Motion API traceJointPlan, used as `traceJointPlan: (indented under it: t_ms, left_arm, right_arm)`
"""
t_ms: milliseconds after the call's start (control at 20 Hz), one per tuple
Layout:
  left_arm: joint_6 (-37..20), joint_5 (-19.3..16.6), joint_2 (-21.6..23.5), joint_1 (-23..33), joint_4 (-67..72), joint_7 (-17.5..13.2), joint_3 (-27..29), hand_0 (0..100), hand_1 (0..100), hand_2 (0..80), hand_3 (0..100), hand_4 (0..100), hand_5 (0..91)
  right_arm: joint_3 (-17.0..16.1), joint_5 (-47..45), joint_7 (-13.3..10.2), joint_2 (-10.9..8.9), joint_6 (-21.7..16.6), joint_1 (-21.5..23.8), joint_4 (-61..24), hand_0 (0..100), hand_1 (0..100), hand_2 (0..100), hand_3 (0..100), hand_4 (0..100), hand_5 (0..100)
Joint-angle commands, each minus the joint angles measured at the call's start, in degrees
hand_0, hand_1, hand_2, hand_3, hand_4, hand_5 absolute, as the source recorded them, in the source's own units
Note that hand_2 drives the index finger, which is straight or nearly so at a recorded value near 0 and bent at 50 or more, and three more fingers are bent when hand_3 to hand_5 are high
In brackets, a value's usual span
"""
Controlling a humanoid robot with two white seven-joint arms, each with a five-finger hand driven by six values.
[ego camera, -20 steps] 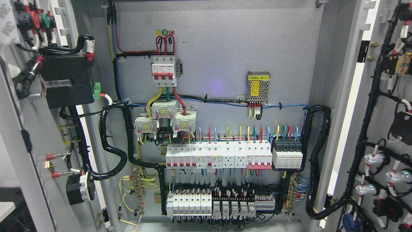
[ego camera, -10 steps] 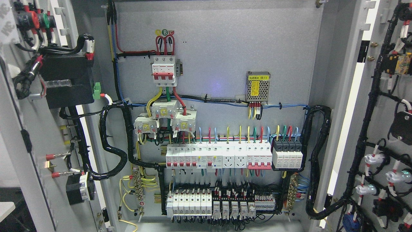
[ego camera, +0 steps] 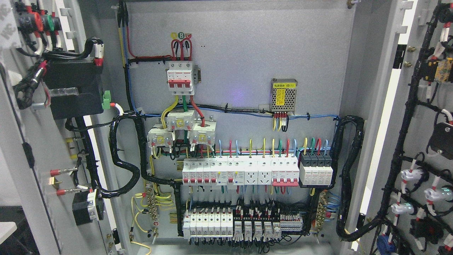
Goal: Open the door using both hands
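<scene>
Grey cabinet backplate [ego camera: 240,46] shows between both stiff, cable-laden doors [ego camera: 39,141], swung wide; neither hand is visible, grip unknowable.

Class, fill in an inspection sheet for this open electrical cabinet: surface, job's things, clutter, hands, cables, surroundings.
Surface: grey back panel, bare in its upper part.
Job's things: left door and right door both swung wide open, inner faces wired.
Clutter: nothing seen.
Hands: nothing seen; neither arm in view.
Cables: black bundled harness loops to the right door; another loops to the left door; coloured wires feed the breaker row.
Surroundings: main breaker, power supply, terminal row.
</scene>
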Motion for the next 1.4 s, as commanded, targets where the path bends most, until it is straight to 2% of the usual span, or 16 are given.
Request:
traceJointPlan:
  t_ms: [0,250,751,1052,1202,1352]
  left_arm:
    - [-20.4,2.0,-1.4,-0.2,-6.4,0.2,1.2,0,0,0.0,0,0,0.0]
    - [-22.9,4.1,-1.3,-0.4,-6.5,0.3,4.0,0,0,0.0,0,0,0.0]
    - [-24.6,7.1,-1.3,-0.3,-6.6,0.3,8.6,0,0,0.0,0,0,0.0]
    - [-27.7,9.0,-0.7,0.5,-6.6,0.3,9.8,0,0,0.0,0,0,0.0]
    - [-27.7,9.4,-0.6,0.6,-6.6,0.3,10.9,0,0,0.0,0,0,0.0]
    - [-27.8,11.4,0.6,1.2,-6.6,0.3,12.6,0,0,0.0,0,0,0.0]
  right_arm:
    - [-1.6,-0.1,0.0,-2.22,0.5,-0.7,0.7,38,0,0,0,0,0]
    - [-4.0,-2.5,0.0,-2.13,0.4,-0.6,1.6,38,0,0,0,0,0]
    - [-6.0,-2.6,0.1,-1.78,0.4,-0.4,2.8,38,0,0,0,0,0]
    - [-7.8,-2.6,0.1,-1.52,0.4,0.2,3.2,38,0,0,0,0,0]
    - [-7.8,-3.1,0.1,-1.34,0.4,0.2,3.4,38,0,0,0,0,0]
    - [-7.9,-3.8,0.1,-1.08,0.4,0.7,4.1,38,0,0,0,0,0]
